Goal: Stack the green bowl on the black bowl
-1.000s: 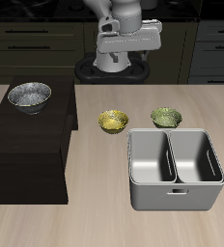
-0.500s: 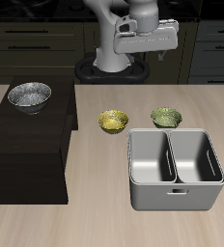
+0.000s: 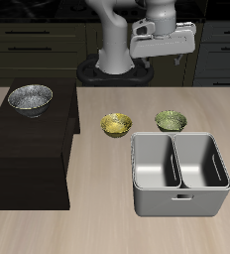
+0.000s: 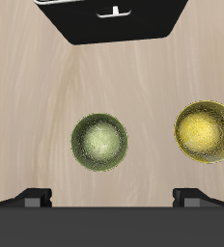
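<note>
The green bowl [image 3: 171, 120] is small and olive, and sits on the table behind the grey bin; it also shows in the wrist view [image 4: 99, 141], directly under the gripper. The black bowl [image 3: 30, 97], wider with a speckled grey inside, stands on top of a dark cabinet [image 3: 28, 149]. My gripper [image 3: 165, 62] hangs high above the green bowl, open and empty. In the wrist view my gripper [image 4: 112, 198] has its fingertips [image 4: 32, 196] spread wide.
A yellow-gold bowl [image 3: 116, 124] sits beside the green bowl and shows in the wrist view [image 4: 205, 131]. A grey two-compartment bin [image 3: 179, 198] stands nearer the table's front edge. The robot base [image 4: 114, 19] is behind the bowls.
My gripper has moved sideways, from above the yellow-gold bowl's side to above the green bowl. The bowls have not moved.
</note>
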